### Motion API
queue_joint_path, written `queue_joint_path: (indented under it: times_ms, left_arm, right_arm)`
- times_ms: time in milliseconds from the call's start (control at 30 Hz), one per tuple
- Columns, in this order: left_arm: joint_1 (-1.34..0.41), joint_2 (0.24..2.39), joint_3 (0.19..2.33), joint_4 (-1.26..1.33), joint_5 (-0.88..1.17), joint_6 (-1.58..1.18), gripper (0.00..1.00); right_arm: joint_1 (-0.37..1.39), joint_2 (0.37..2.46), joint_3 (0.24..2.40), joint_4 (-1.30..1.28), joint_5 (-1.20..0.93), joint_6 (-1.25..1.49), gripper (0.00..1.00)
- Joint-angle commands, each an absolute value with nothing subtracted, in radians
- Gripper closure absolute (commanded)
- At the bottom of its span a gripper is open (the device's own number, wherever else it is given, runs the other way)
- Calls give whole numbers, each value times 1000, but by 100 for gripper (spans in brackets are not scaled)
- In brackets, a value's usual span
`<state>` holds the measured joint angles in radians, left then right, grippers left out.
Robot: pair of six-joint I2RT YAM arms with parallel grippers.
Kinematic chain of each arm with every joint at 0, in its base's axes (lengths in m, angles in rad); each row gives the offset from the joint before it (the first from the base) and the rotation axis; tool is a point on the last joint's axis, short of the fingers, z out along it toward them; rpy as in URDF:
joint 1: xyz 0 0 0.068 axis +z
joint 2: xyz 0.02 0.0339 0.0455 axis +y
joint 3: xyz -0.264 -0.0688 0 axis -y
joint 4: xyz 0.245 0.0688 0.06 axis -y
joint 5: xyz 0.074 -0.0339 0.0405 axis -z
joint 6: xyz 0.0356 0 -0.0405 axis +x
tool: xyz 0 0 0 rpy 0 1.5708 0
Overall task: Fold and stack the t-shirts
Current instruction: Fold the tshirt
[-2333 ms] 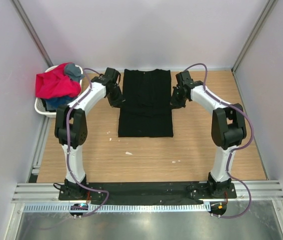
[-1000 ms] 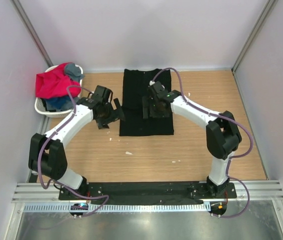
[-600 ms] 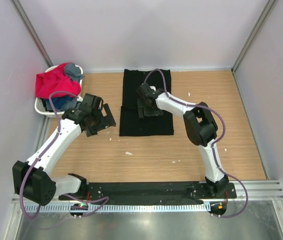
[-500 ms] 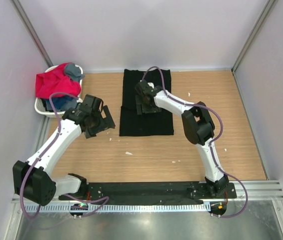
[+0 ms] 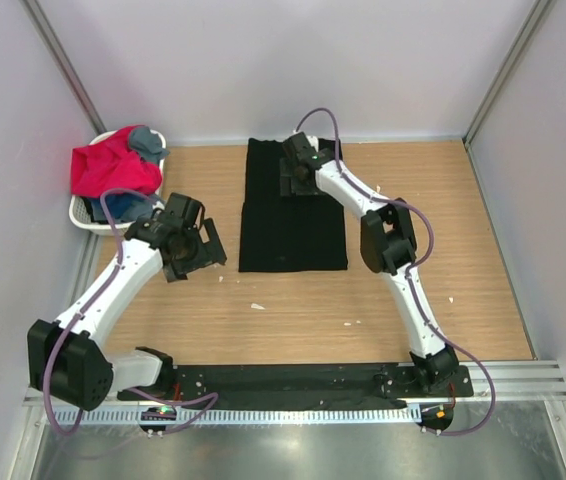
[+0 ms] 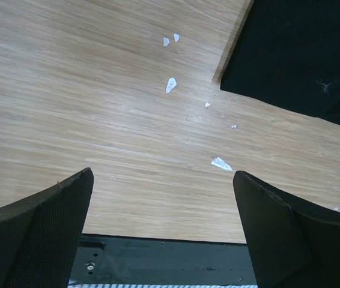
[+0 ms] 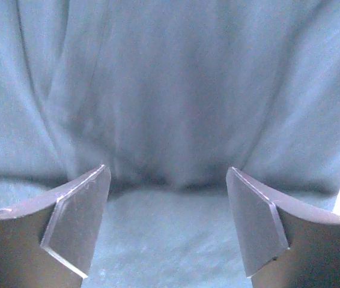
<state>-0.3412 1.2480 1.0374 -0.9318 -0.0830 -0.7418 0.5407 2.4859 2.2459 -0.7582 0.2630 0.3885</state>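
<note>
The left gripper point(image 6: 164, 201) spreads its fingers fully apart, gripping nothing, above bare table point(image 5: 293, 310) just left of the black t-shirt point(image 5: 293, 230) and its near-left corner, with white scraps point(image 6: 221, 162) beneath. The right gripper point(image 7: 167, 204), fingers wide apart and clasping nothing, hangs close over the black t-shirt's far end. Well left of that shirt, the other t-shirts point(image 5: 113, 170), red-pink, grey and blue, heap in a white basket point(image 5: 80, 215).

Laid flat on the wooden table point(image 5: 423, 260), a large plain black cloth t-shirt point(image 5: 293, 225), folded into a long smooth rectangle running back to front, a tiny light starburst print point(image 6: 324, 86) near its front-left corner. Heaped crumpled in the white plastic basket point(image 5: 81, 214) at far left: a bright red-pink cloth tee point(image 5: 111, 170) on top, a grey tee point(image 5: 148, 140) behind, a blue tee point(image 5: 115, 206) beneath.
</note>
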Motion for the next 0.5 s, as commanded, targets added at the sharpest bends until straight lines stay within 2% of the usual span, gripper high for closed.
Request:
queue_joint_path:
  times_ms: [0, 100, 133, 200, 300, 467]
  left_arm:
    - [-334, 1262, 1069, -878, -63, -695, 0]
    - [-334, 1293, 1106, -810, -22, -678, 0]
    - [-334, 1302, 1117, -789, -6, -673, 0]
    - [-334, 1331, 1135, -723, 32, -683, 0]
    - [-336, 1403, 1157, -678, 66, -696, 2]
    - [-334, 1529, 1178, -655, 153, -730, 22]
  right_arm:
    - [485, 2468, 2387, -713, 229, 338, 14]
    - [457, 2410, 2425, -724, 212, 340, 7]
    - [448, 2381, 2402, -726, 207, 348, 1]
    - [430, 2265, 2347, -724, 198, 380, 0]
    - [426, 2076, 2142, -726, 198, 406, 0]
    - [428, 1824, 1659, -695, 187, 483, 0]
